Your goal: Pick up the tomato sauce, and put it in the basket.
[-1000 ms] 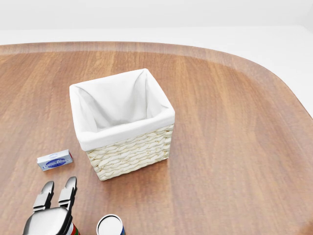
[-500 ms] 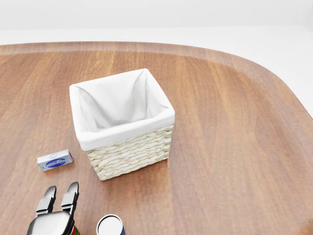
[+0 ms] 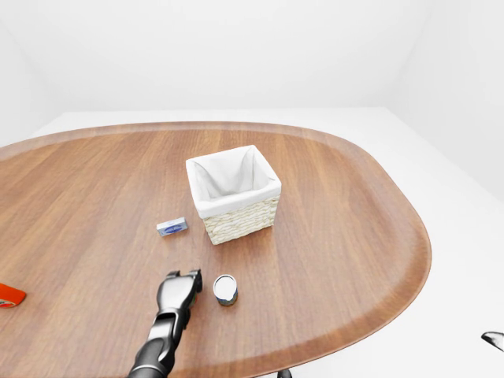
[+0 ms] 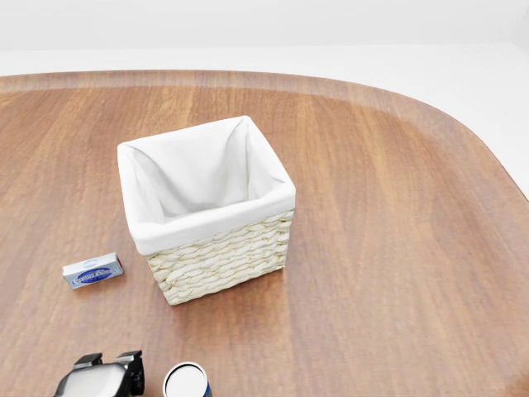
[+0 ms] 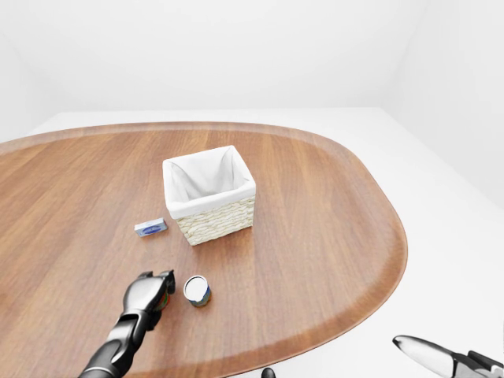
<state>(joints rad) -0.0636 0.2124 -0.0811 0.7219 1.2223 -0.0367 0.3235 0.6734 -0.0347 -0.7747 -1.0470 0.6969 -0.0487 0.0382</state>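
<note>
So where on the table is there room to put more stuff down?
The big bare patch is the table right of the basket, out to the rounded edge. The far side above the basket is bare too. It is crowded near the bottom: the left robot hand, a can and a small blue box.

The left hand (image 4: 97,380) has dropped toward the head view's bottom edge, its fingers (image 4: 130,359) now curled downward.

A cream woven wicker basket (image 4: 223,256) with a plain white cloth lining sits on a reddish-brown, wood-grained table (image 4: 397,248). A small box (image 4: 92,270) is silver-grey with a blue label; an orange-red object (image 3: 9,294) lies at the left edge.
</note>
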